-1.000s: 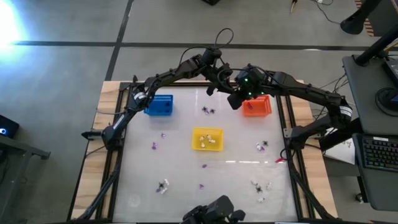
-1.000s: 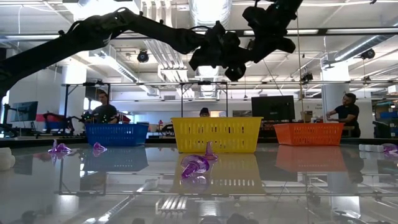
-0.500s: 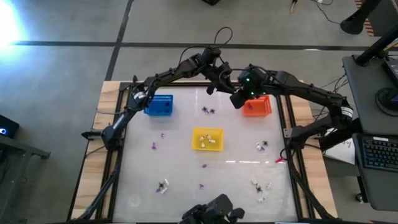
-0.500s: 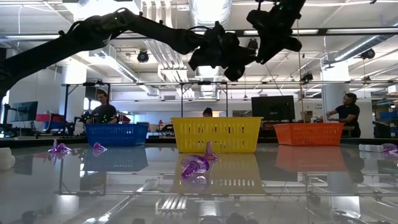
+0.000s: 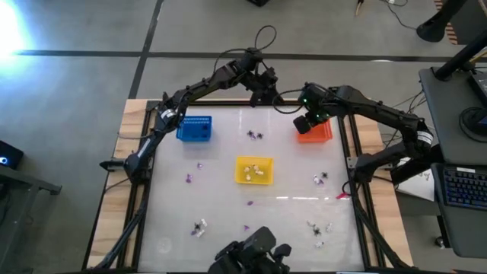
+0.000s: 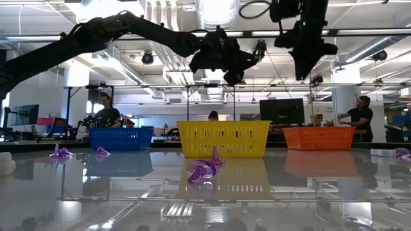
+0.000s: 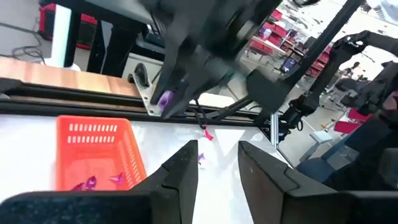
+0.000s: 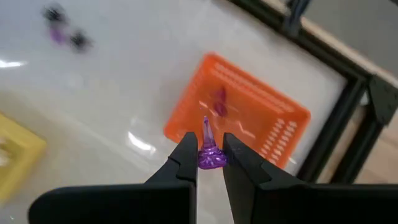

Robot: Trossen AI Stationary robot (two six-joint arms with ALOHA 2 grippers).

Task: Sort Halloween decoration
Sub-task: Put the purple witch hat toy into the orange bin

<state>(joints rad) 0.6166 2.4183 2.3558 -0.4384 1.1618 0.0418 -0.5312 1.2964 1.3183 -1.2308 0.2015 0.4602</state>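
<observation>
My right gripper [image 8: 210,155] is shut on a small purple cone-shaped trinket [image 8: 208,149] and hangs above the orange basket [image 5: 314,131], which has purple pieces [image 7: 87,182] lying in it. My left gripper [image 7: 217,168] is open with nothing between its fingers. It is high over the table's far edge [image 5: 266,88], left of the right gripper [image 5: 308,122]. Black trinkets [image 5: 255,135], purple ones [image 5: 189,178] and pale ones [image 5: 318,228] lie scattered on the table. My right gripper pinches the purple trinket's wide base [image 8: 210,160] between its two fingers. The pointed tip [image 8: 206,124] sticks out past the fingertips. The fingers slant steeply down from above. The trinket is lifted clear, over the orange basket's edge.
A blue basket [image 5: 195,129] stands at the far left and a yellow basket [image 5: 253,170] with pale pieces in the middle. A purple trinket [image 6: 202,172] lies in front of the yellow basket. People sit in the room beyond the table.
The two grippers have drawn apart from a close meeting near the far edge. My right gripper has gone toward the table's right edge and tipped downward over the orange basket. My left gripper has pulled back toward the far edge.
</observation>
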